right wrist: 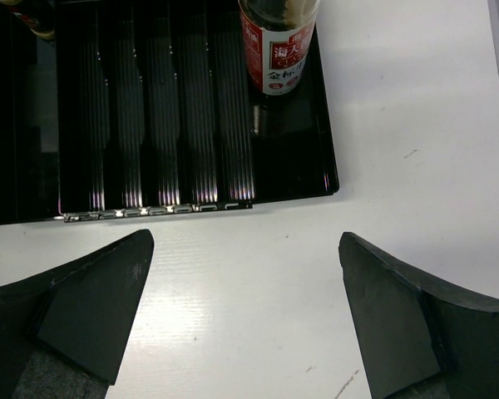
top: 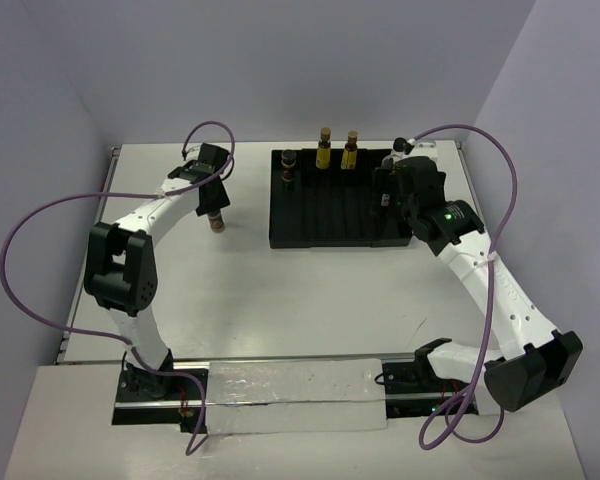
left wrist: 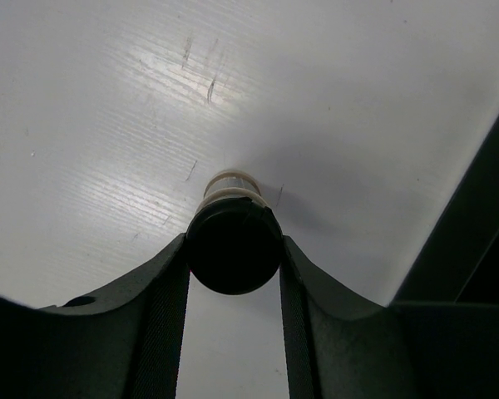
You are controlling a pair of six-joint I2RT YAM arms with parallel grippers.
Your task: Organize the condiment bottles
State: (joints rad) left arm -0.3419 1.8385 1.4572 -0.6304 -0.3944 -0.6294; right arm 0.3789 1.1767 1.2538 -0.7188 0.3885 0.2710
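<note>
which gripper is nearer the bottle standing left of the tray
Left gripper: its jaws clasp the bottle at its cap. Right gripper hangs over the tray at its right side.

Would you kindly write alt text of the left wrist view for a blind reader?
The two dark fingers of the left gripper press on either side of the round black cap of a bottle, seen from above. The bottle stands on the white table, an edge of the black tray at right.
</note>
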